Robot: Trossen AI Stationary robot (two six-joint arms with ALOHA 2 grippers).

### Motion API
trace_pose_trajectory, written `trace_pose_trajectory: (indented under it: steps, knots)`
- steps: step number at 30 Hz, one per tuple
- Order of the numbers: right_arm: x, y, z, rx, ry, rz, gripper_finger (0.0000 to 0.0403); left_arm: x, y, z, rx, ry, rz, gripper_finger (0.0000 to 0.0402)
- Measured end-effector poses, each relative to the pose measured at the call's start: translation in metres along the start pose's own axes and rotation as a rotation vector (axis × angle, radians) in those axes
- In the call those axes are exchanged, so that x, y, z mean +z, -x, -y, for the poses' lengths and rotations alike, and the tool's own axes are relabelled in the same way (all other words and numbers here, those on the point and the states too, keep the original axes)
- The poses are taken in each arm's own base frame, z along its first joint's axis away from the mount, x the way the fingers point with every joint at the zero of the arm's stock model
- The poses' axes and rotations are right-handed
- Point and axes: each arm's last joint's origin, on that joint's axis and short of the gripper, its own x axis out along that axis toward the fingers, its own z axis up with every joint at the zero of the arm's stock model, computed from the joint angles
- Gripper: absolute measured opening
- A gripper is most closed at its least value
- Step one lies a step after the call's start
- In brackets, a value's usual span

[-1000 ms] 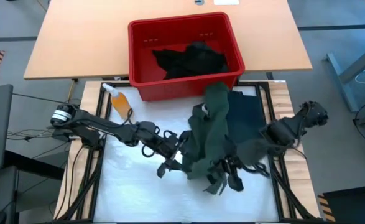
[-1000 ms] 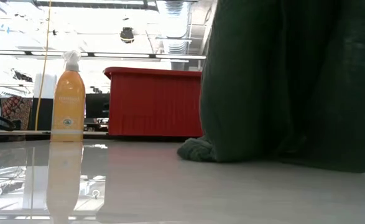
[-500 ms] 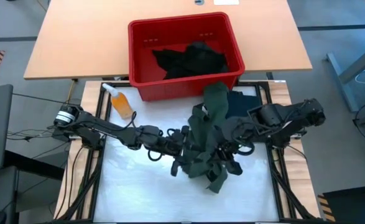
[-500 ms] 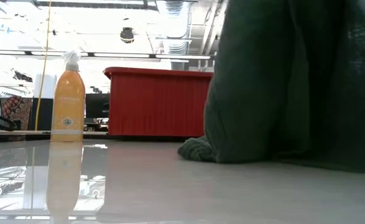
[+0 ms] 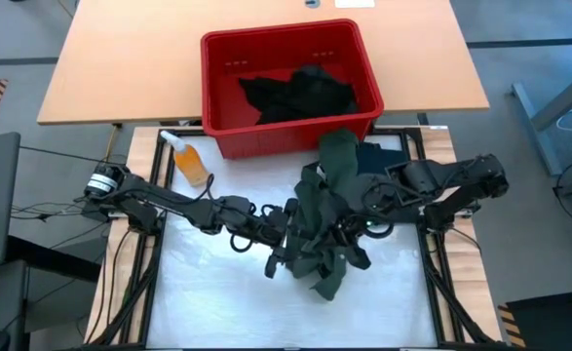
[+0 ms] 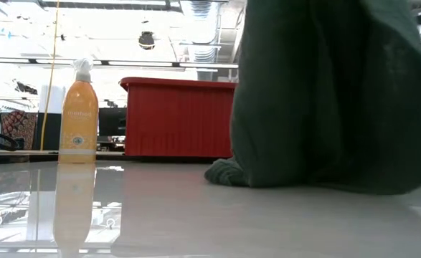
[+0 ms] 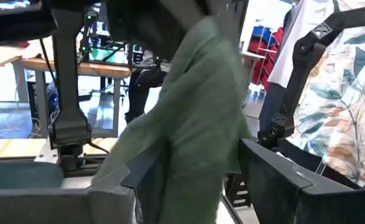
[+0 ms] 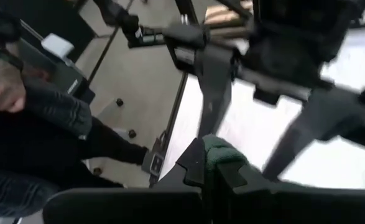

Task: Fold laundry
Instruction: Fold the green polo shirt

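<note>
A dark green shirt [image 5: 323,210] is bunched up at the middle of the white table top, between my two grippers. My left gripper [image 5: 282,244] is at its left side, open around it. My right gripper [image 5: 358,216] is at its right side, shut on it. In the low view the shirt [image 6: 325,93] hangs like a curtain, and a fold at its lower end [image 6: 224,173] rests on the table. One end of the shirt [image 5: 339,148] reaches toward the red bin. Black garments [image 5: 300,93] lie in the bin. My left gripper has a thick bunch of the green shirt [image 7: 194,124] between its two spread fingers [image 7: 272,180], several layers gathered; it comes from the table's left. The cloth runs up and away from the fingers. My right gripper pinches a small tuft of green cloth [image 8: 216,151] between its fingers [image 8: 191,167], coming from the table's right.
The red plastic bin [image 5: 290,132] stands at the far side of the white surface. An orange spray bottle [image 5: 190,161] stands left of it, upright in the low view [image 6: 79,115]. A dark cloth [image 5: 388,168] lies flat at the far right. White table [image 5: 217,292] shows to the near left.
My right gripper has moved a little toward the far edge, while my left gripper has moved a little right and toward the far edge. The green shirt, spread wider before, is now gathered into a tighter bunch between them.
</note>
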Motion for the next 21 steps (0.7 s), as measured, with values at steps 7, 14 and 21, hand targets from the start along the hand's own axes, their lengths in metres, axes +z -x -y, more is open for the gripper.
trace_pose_trajectory:
  steps: [7, 14, 21]
  knots:
    - [0.003, -0.006, 0.005, -0.008, -0.041, 0.016, 0.0029, 0.0, 0.002, -0.009, -0.032, 0.006, -0.034, 0.0151]
    - [-0.002, -0.016, 0.008, -0.027, -0.148, -0.049, 0.0062, 0.007, 0.016, -0.014, -0.101, 0.017, -0.155, 0.0011]
    - [-0.024, 0.0, 0.013, -0.151, -0.186, -0.247, 0.0101, 0.041, 0.074, -0.004, -0.16, 0.007, -0.362, 0.0002]
